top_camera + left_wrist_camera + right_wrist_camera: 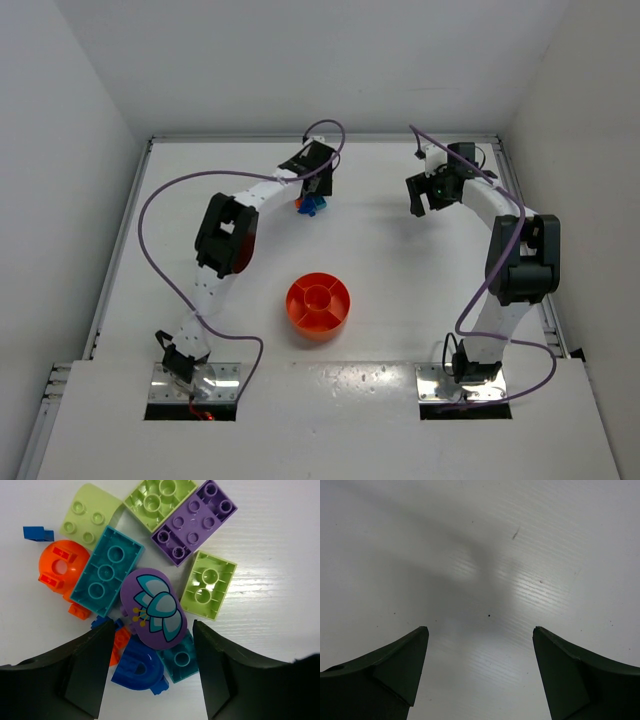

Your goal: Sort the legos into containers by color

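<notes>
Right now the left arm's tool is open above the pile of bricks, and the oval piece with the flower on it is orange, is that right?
Not quite. The oval flower piece is purple, not orange, as the left wrist view shows. The rest holds: the left tool is open above the pile of bricks.

Purple oval lego (153, 611), teal petals

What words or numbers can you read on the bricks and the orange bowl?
None: no word or number can be read in any view.
The purple oval lego bears only a drawn teal flower, no letters.
The orange tray looks plain, but it is too small to be sure.
</notes>
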### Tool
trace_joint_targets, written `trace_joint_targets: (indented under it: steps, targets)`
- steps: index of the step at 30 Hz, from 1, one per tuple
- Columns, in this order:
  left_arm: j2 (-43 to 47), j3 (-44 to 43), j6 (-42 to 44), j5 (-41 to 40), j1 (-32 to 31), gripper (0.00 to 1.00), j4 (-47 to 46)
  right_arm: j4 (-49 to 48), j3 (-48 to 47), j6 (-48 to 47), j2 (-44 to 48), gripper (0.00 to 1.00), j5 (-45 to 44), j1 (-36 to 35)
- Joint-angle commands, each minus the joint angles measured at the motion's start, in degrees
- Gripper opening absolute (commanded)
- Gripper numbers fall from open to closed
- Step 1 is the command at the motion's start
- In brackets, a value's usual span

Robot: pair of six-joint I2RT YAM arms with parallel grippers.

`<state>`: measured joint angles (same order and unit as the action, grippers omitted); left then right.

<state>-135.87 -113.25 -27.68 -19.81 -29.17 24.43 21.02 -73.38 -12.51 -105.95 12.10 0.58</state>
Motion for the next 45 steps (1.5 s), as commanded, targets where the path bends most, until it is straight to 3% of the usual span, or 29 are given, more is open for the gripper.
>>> trace_joint_targets:
  steps: [1, 17, 21, 27, 40, 45]
  targets:
    - [-0.62, -1.97, -0.44, -1.45, 0.43, 0.69, -0.43, -2.21, -1.32, -0.67, 0.92, 0.86, -0.06, -0.40]
    - [-3.35, -3.99, 1.13, -1.65, 1.48, 0.65, -1.49, -2.73, -0.27, -1.20, 0.92, 0.86, -0.58, -0.40]
    - [-3.96, -5.05, 1.14, 0.21, 2.01, 0.74, -2.01, -2.73, -0.27, -1.20, 1.45, 0.86, -0.58, -0.40]
    - [-4.49, -5.05, 1.14, -0.31, 2.01, 0.75, -2.01, -2.73, -0.27, -1.20, 1.45, 0.86, -0.58, -0.40]
    - [-1.85, 1.45, 6.85, 4.60, 2.01, 0.48, -4.65, -3.26, 0.79, -0.59, 2.06, 0.86, 1.78, -0.40]
    - [1.83, 7.51, 11.24, 7.94, 2.01, 0.22, -6.41, -3.78, 2.37, 4.60, 3.82, 0.86, 5.83, -1.46]
